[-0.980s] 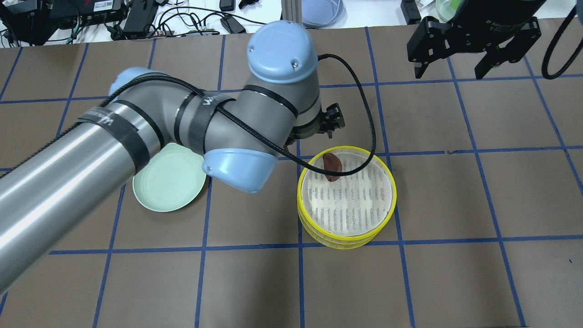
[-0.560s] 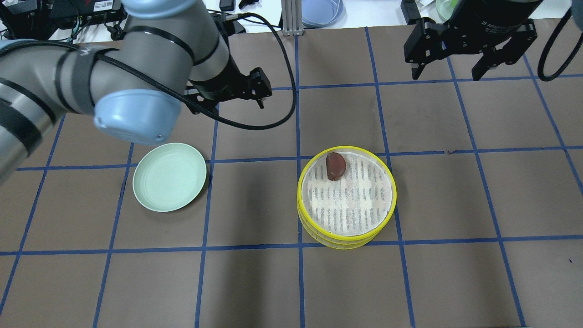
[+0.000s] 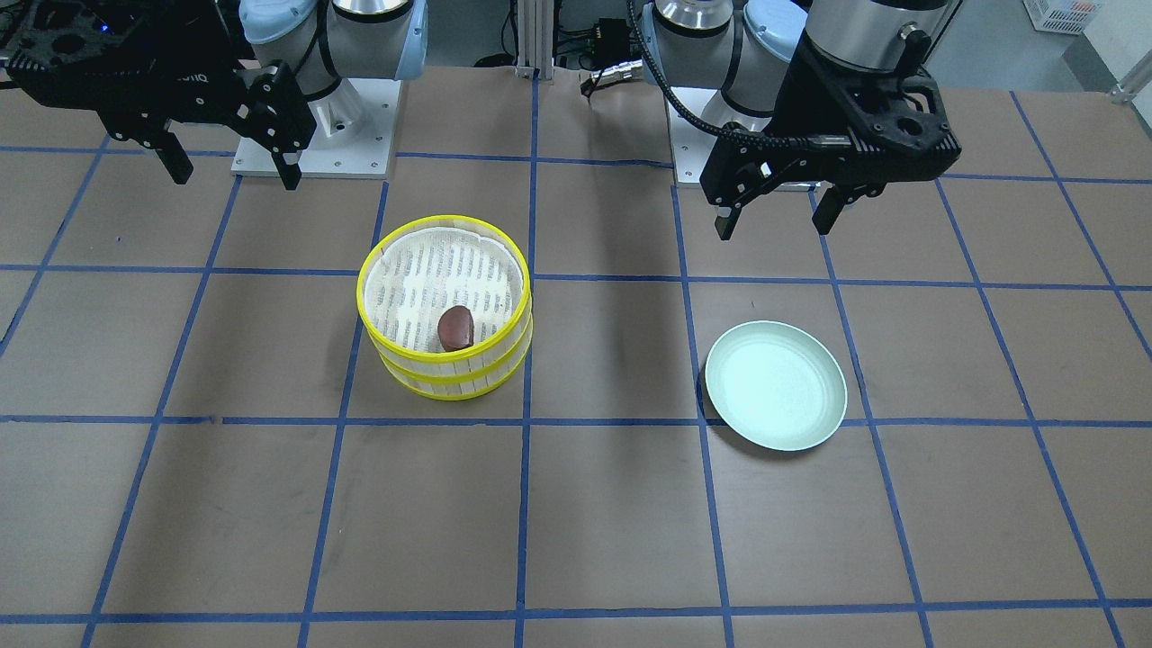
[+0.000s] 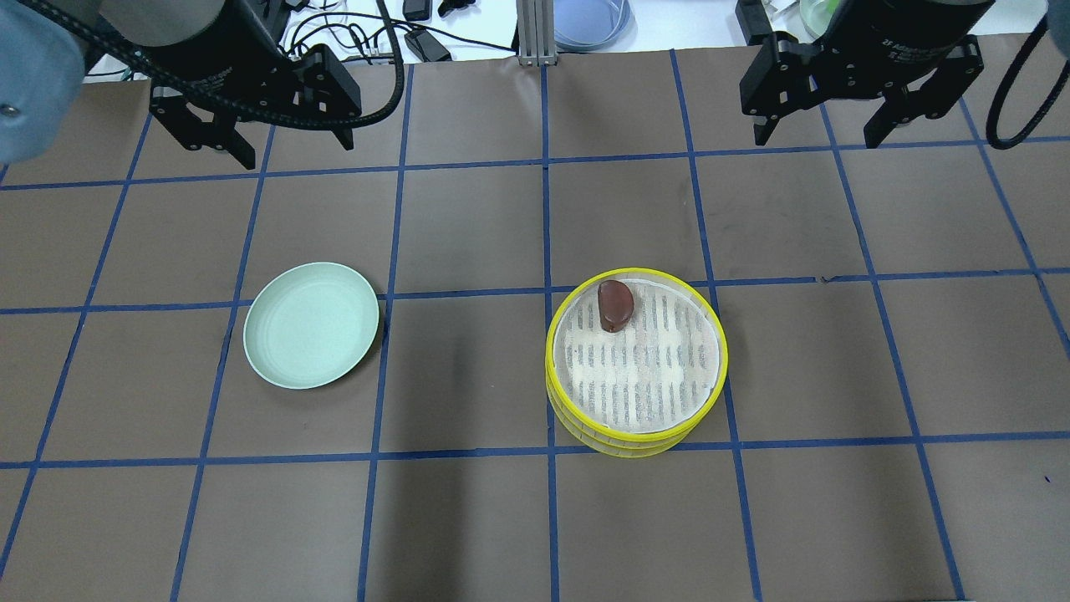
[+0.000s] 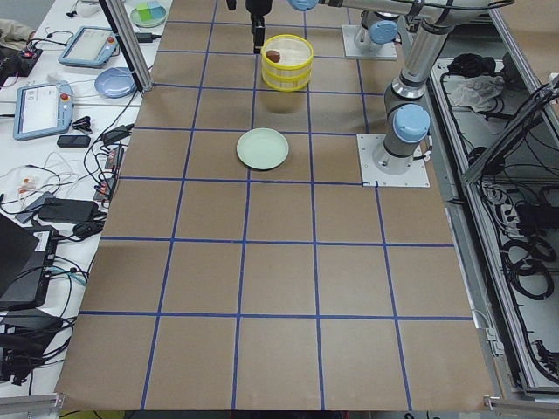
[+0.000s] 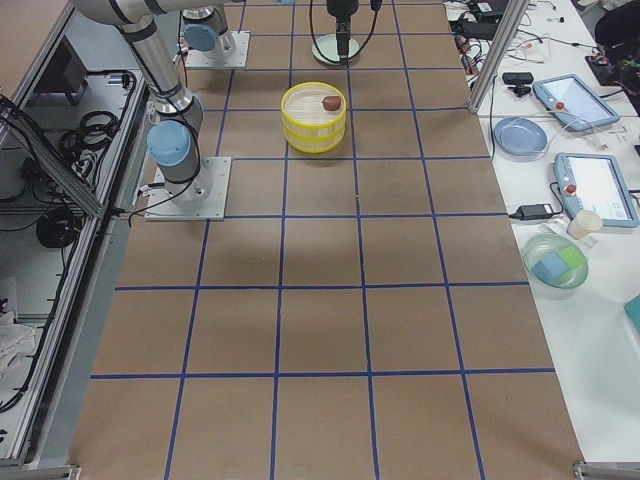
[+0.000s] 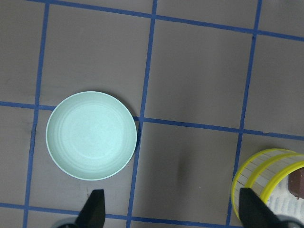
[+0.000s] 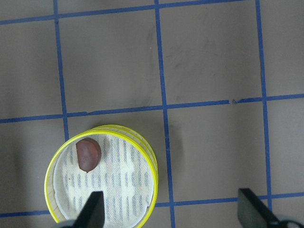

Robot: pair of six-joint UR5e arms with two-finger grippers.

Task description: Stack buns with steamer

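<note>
Brown bench (image 4: pixel 468 535), blue tape (image 4: pixel 544 209) marking it into squares. Past the far edge is a white desk w/ cables (image 4: pixel 351 38). Two containers stand on the bench, well apart.

Toward my right end, approx. midway btwn my edge and the far edge, stands the steamer (image 4: pixel 635 445). It is yellow-ringed tiers stacked one on another, top tier open, its floor covered by a white slotted liner (image 4: pixel 644 376). In that top tier lies one bun (image 4: pixel 615 304), dark reddish-brown and rounded. It rests on the liner, tucked against the rim on the side facing the far edge and a bit toward my left end. The rest of the liner shows bare. What the lower tiers hold I can't tell; walls & liner hide it.

Toward my left end, at about the same depth, sits the plate (image 4: pixel 309 326): pale green, shallow, right way up. Only its own ringed floor shows.

My left pincer (image 4: pixel 292 146) hangs high over the bench on the plate's side, fingers spread wide, nothing btwn them. Its wrist cam looks straight down on the plate, w/ the steamer's rim at the frame edge. My right pincer (image 4: pixel 817 135) hangs high on the steamer's side, also spread wide, gripping nothing. Its cam sees steamer & bun below. Neither pincer touches plate, steamer or bun.
</note>
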